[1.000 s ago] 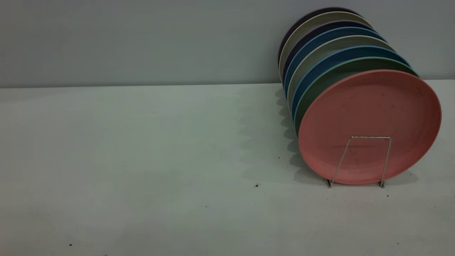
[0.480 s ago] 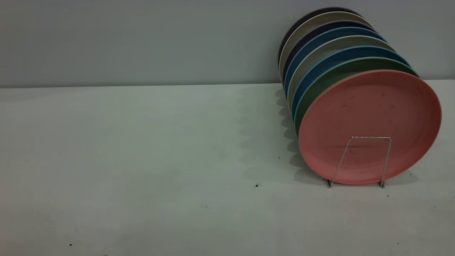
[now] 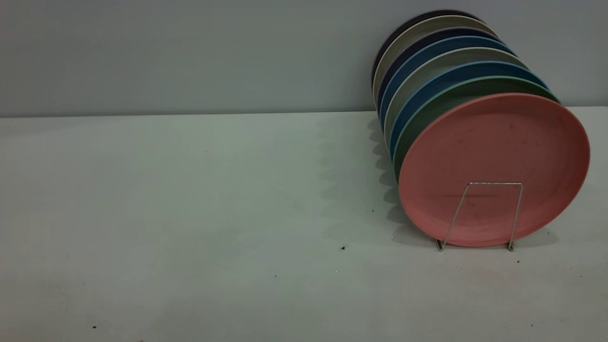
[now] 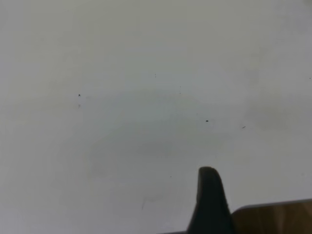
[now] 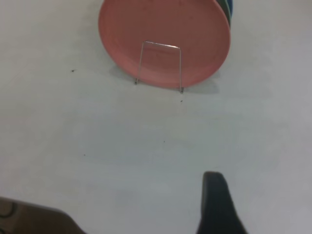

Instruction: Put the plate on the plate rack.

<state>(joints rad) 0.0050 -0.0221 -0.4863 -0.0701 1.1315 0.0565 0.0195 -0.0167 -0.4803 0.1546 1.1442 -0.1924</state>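
Mostly hidden behind the plate (image 3: 494, 161), the plate rack (image 3: 491, 199) shows one loop; end effector states cannot be told

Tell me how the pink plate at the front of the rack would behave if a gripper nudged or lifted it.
The pink plate looks like matte plastic, so it is probably stiff, light and not very slippery. It stands on edge behind the rack's low front wire loop, so a push from behind might tip it forward. Being round, it could roll if lifted clear and released on its rim.
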